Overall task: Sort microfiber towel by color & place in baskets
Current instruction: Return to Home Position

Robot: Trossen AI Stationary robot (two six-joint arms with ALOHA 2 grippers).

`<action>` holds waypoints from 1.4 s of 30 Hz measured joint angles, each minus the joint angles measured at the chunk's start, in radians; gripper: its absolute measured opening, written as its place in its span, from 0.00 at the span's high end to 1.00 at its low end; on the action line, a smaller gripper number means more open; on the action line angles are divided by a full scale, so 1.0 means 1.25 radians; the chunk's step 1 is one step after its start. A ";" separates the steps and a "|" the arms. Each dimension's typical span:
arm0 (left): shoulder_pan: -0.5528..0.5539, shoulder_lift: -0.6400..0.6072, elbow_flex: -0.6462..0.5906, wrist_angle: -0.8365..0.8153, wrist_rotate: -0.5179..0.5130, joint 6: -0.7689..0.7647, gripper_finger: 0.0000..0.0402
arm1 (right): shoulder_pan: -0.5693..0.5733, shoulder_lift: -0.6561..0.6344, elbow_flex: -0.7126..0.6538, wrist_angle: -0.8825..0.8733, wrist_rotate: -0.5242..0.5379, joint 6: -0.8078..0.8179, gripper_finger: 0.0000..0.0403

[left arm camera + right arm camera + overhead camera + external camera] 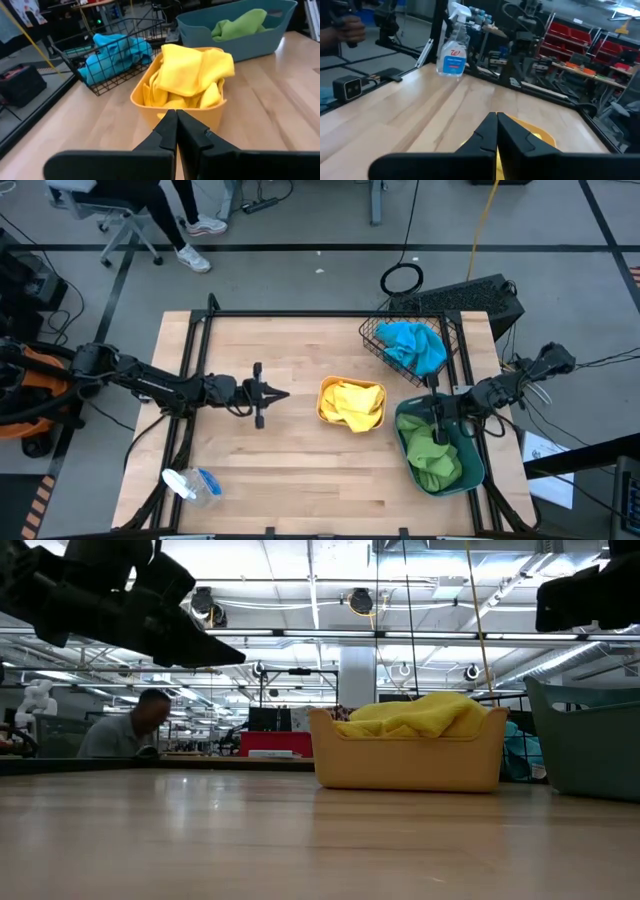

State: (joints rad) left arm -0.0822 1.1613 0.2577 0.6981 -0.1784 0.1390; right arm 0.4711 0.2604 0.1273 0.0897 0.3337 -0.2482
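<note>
Overhead, the orange bin holds the yellow towels; the left gripper hovers just beside it, and the right gripper hangs over the teal bin on the orange bin's other side. Low down, both grippers sit clear above the table. Each wrist view shows fingers pressed together on nothing, yellow towels lying just ahead of the left pair.

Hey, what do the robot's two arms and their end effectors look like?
The left arm and right arm are dark, slim, jointed links with cables at their bases. The left end effector and right end effector each have two matte black wedge-shaped fingers tapering to points.
</note>
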 joint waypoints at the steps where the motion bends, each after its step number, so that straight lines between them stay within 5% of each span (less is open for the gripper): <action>1: 0.001 0.000 -0.005 0.005 0.004 0.000 0.98 | -0.004 -0.006 -0.004 0.000 0.001 0.003 1.00; 22: 0.001 -0.009 -0.012 0.025 0.044 0.020 0.98 | -0.105 -0.072 -0.091 0.043 0.000 0.063 1.00; 35: 0.001 -0.251 -0.188 0.082 0.038 -0.023 0.98 | -0.105 -0.119 -0.090 -0.009 -0.042 0.064 1.00; 42: 0.001 -0.315 -0.201 0.067 0.088 -0.004 0.98 | -0.105 -0.149 -0.090 -0.012 -0.044 0.044 1.00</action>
State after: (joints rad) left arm -0.0807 0.7677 0.0071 0.7821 -0.0687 0.1339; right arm 0.3397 0.0742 0.0147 0.0750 0.2787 -0.1936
